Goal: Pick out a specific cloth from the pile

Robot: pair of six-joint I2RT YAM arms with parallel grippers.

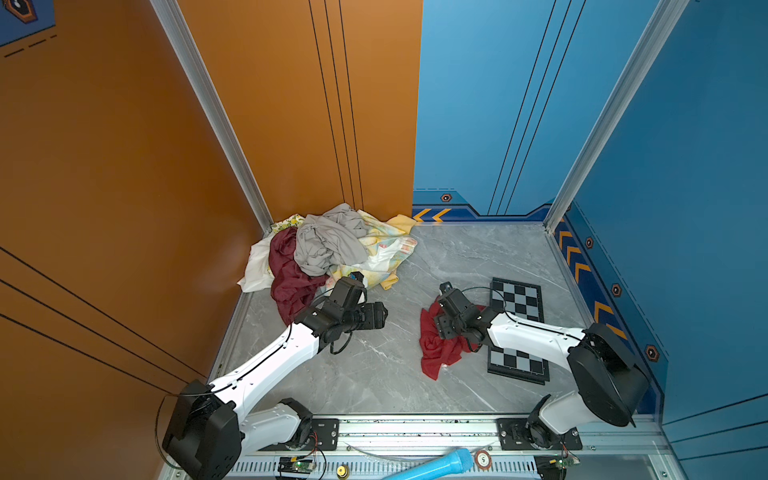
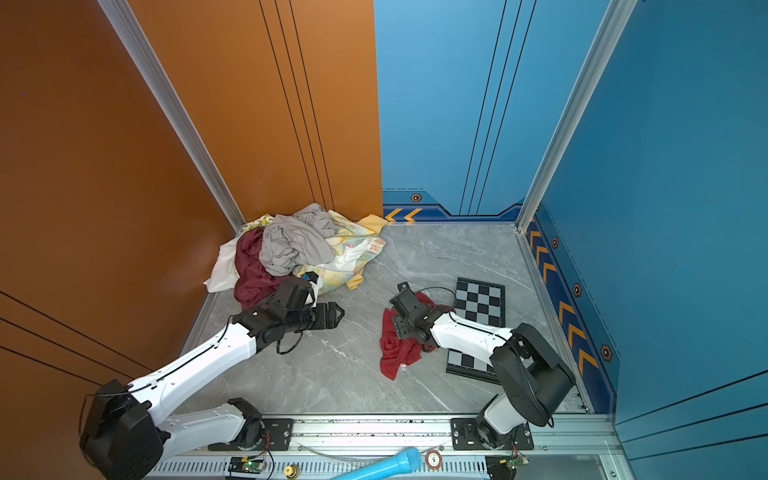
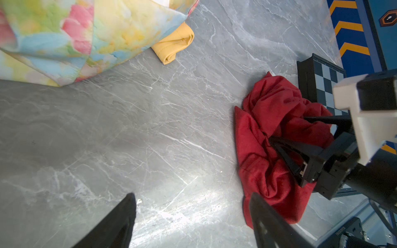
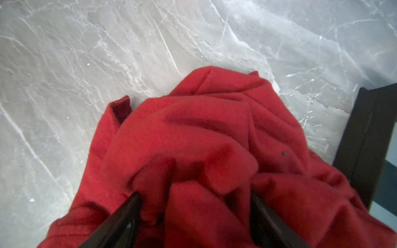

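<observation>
The cloth [image 1: 436, 353] [image 2: 395, 353] is bright red and lies crumpled on the grey marble table, against the left edge of the chessboard [image 1: 517, 299]. My right gripper [image 1: 437, 332] [image 4: 194, 194] is lowered onto it. Its jaws stand wide apart, with red folds [image 4: 204, 128] bunched between them; the left wrist view shows the same spread over the cloth [image 3: 268, 120]. The pile [image 1: 328, 245] [image 2: 295, 245] of grey, maroon, white, yellow and floral cloths fills the far left corner. My left gripper [image 1: 384, 316] [image 3: 192, 195] is open over bare table between the pile and the cloth, holding nothing.
The dark maroon cloth [image 1: 291, 278] hangs off the pile's near side beside my left arm. A floral cloth [image 3: 64, 38] and a folded yellow cloth [image 3: 174, 45] edge the pile. Orange and blue walls enclose the table. A blue cylinder [image 1: 436, 463] lies on the front rail.
</observation>
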